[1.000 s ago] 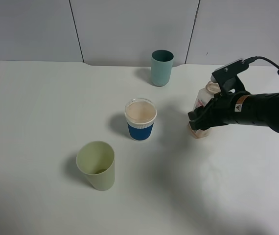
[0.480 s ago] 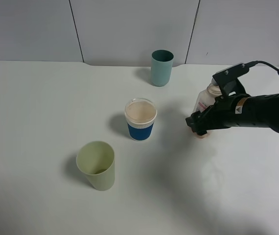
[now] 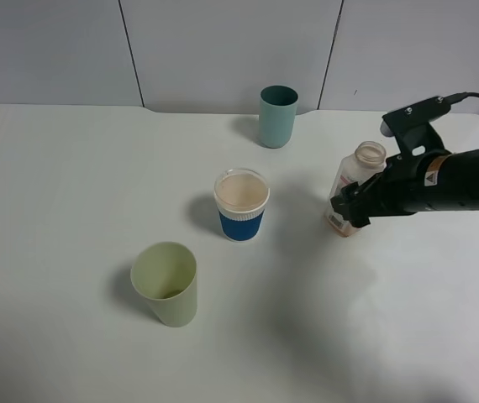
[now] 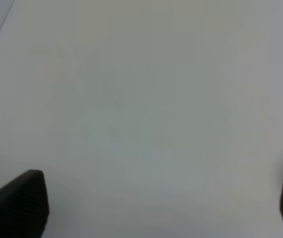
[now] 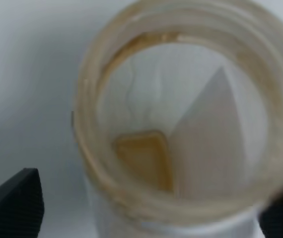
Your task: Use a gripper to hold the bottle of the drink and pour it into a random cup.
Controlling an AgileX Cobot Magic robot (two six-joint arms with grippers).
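On the white desk the small clear plastic bottle with a wide capless neck and a white-and-pink label stands upright on the right side, a little brown liquid showing at its base; the black right claw, on a dark arm with an orange-white sticker, sits low against the bottle's lower body from the right; in the right wrist view the bottle's open mouth fills the picture between the two dark fingertips, which stand wide at either edge with a gap on the one side that shows clearly, so the right claw is spread apart and has hold of nothing; a thin pool of brown liquid lies at the bottom inside the bottle; the tall teal tumbler with straight sides stands at the back of the desk, well apart from the bottle; the white cup with a blue sleeve, filled with a pale pinkish-beige drink, stands near the middle, to the left of the bottle; the pale green cup stands nearer the front left; the left claw hangs over bare desk with its fingertips wide apart, empty.
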